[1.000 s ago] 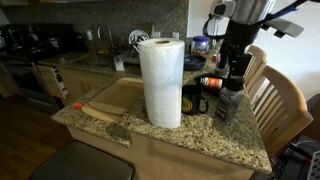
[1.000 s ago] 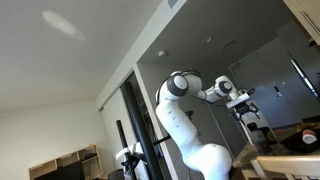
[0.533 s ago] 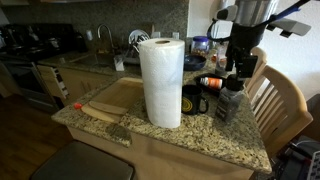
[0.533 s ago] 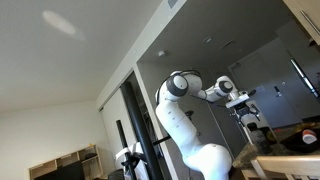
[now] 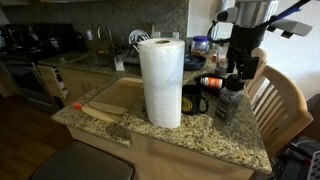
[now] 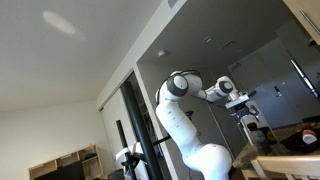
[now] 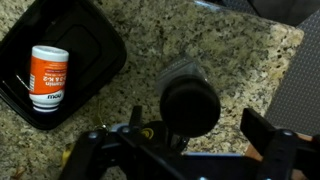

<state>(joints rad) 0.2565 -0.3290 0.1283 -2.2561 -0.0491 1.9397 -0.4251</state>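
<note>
Robotiq gripper [image 5: 237,76], jaws wide apart and empty, hung over a granite counter [image 5: 195,136]. From left in an exterior view stood a paper towel roll [image 5: 160,82], a black mug [image 5: 193,100], then the dark-capped bottle [image 5: 229,104] directly beneath the gripper, with a wooden chair [image 5: 282,100] beyond. The approach seemed to be in hand. A grasp would call for a straight descent until the fingers flanked the cap, then closing.

The white arm [image 6: 182,112] rises, bends and reaches out level; its gripper [image 7: 185,138] points straight down, fingers [image 7: 266,131] spread wide apart.
</note>
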